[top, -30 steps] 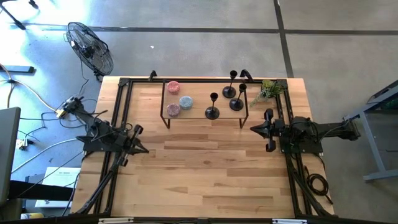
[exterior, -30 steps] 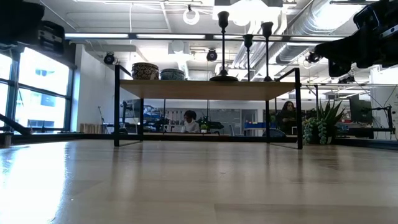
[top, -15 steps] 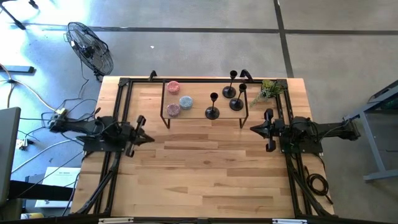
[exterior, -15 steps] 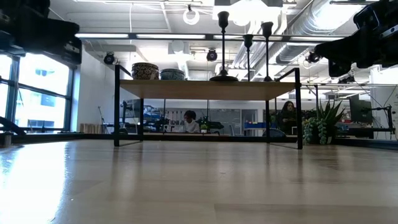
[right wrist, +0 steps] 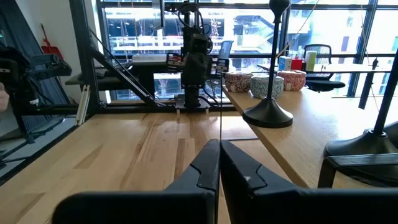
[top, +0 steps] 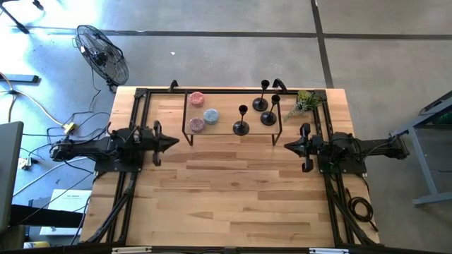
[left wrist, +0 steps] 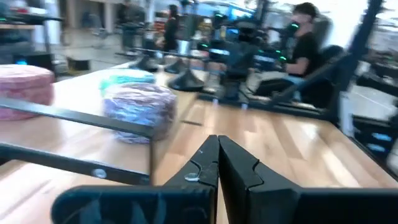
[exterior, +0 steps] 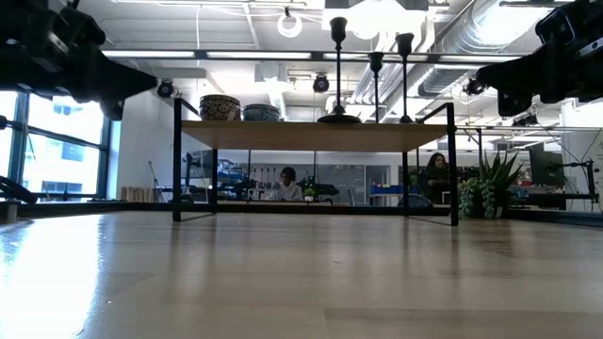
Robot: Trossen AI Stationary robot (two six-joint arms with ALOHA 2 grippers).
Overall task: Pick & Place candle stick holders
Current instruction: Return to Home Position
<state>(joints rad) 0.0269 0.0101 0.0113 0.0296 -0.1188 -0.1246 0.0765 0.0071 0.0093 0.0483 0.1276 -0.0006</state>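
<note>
Underneath everything, a pale plank-wood counter (top: pixel 233 190), carrying the landmark: a low black-framed wooden shelf (top: pixel 224 113).

Just off the shelf's left front leg, the left gripper (top: pixel 173 142), aimed at the shelf, fingers pressed together on nothing. Just off the shelf's right front leg, the right gripper (top: pixel 288 146), likewise pressed together and empty.

On the shelf's right half, all three matte-black candle stick holders (top: pixel 241 125), domed bases down and thin stems upright, apart from both grippers. On the shelf's left half, three small round patterned candles (top: pixel 210 116).

Placing apparently finished; the retreat to rest apparently done too.

To do it well:
- Keep both grippers closed.
- Leave the left arm at rest rather than sweeping across the frame.
- Make any further move slowly, since a knock to the shelf would likely topple those slender stems.
- Leave the right arm parked.
</note>
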